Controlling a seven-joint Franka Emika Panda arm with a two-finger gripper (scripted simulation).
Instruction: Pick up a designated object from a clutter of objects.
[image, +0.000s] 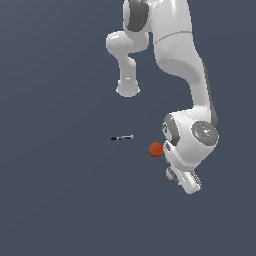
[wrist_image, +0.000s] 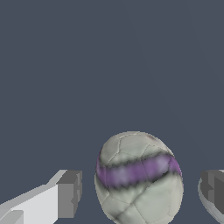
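The designated object, a white ball with a purple stripe (wrist_image: 139, 179), fills the lower part of the wrist view. It lies between my gripper's (wrist_image: 141, 194) two fingers. One grey fingertip (wrist_image: 70, 192) stands on one side of it and the other fingertip (wrist_image: 213, 190) on the opposite side, with a gap showing at each. The gripper is open around the ball. In the exterior view the hand (image: 186, 175) is low over the floor, and only a sliver of the striped ball (image: 170, 173) shows beneath it.
An orange-red ball (image: 156, 149) sits just beside the hand, toward the exterior view's left. A thin dark stick (image: 122, 137) lies further left. The arm's base (image: 128, 90) stands behind them.
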